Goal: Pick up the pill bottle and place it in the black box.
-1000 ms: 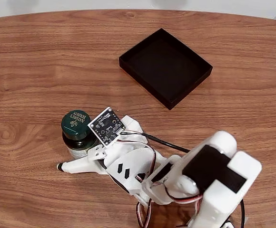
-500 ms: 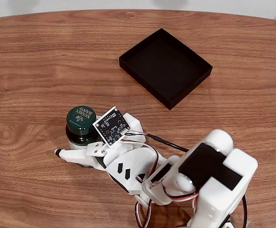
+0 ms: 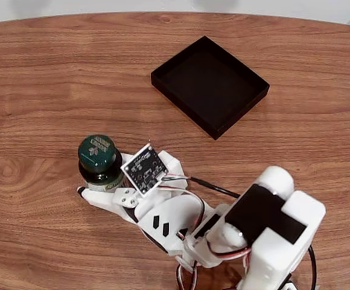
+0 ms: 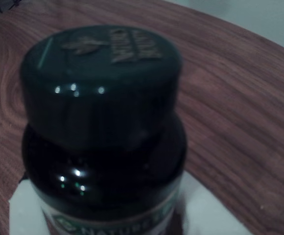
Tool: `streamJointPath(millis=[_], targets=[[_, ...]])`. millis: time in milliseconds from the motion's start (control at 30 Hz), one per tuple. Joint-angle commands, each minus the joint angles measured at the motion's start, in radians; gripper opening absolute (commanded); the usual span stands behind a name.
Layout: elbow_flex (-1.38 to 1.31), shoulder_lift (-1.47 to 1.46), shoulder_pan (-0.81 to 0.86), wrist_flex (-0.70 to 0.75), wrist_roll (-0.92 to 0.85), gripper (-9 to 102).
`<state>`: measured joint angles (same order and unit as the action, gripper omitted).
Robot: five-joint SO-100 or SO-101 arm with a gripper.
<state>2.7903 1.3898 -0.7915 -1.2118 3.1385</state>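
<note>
The pill bottle (image 3: 97, 161), dark with a green smooth cap and a white and green label, stands at the lower left of the table in the fixed view. My gripper (image 3: 99, 180) is shut around its body, with one white finger (image 3: 96, 197) lying along its near side. In the wrist view the pill bottle (image 4: 103, 122) looms very close, with white pads (image 4: 22, 210) at both of its lower sides. The black box (image 3: 181, 104), a shallow square tray with nothing in it, sits up and to the right, well apart from the bottle.
The wooden table (image 3: 42, 72) is bare around the box and the bottle. My white arm (image 3: 265, 229) and its cables fill the lower right corner. The table's curved far edge runs along the top of the fixed view.
The finger beside the bottle has drawn in against its body. Bottle and gripper have shifted a little, first right and up, then back left, and the wrist camera board has moved down.
</note>
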Motion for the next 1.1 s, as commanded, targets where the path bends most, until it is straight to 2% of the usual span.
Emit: streamJointPath(millis=[0, 433, 833, 1067], targets=[[0.011, 0.080, 0.000, -0.034, -0.012, 23], [0.057, 0.241, 0.055, -0.014, -0.003, 18], [0.008, 0.379, 0.242, 0.124, 0.006, 19], [-0.109, 0.325, 0.383, 0.186, -0.018, 18]])
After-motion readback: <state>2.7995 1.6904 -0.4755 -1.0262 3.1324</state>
